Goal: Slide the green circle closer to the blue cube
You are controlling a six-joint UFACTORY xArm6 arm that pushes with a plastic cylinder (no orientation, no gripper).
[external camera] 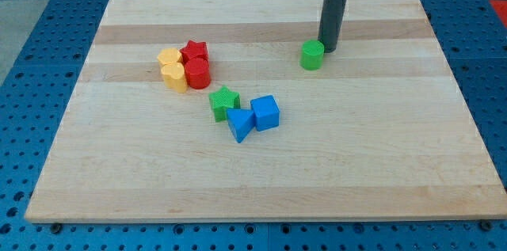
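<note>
The green circle [312,55], a short green cylinder, stands on the wooden board toward the view's top right of centre. The blue cube [265,112] sits near the board's middle, below and to the left of the green circle, well apart from it. My tip [328,50] rests on the board just right of the green circle, touching or nearly touching its upper right side. The dark rod rises from there out of the view's top.
A blue triangular block [240,124] touches the blue cube's left side, and a green star [224,102] sits just above it. At the left a cluster holds a yellow block [169,58], a yellow heart [176,76], a red star [194,50] and a red cylinder [198,73].
</note>
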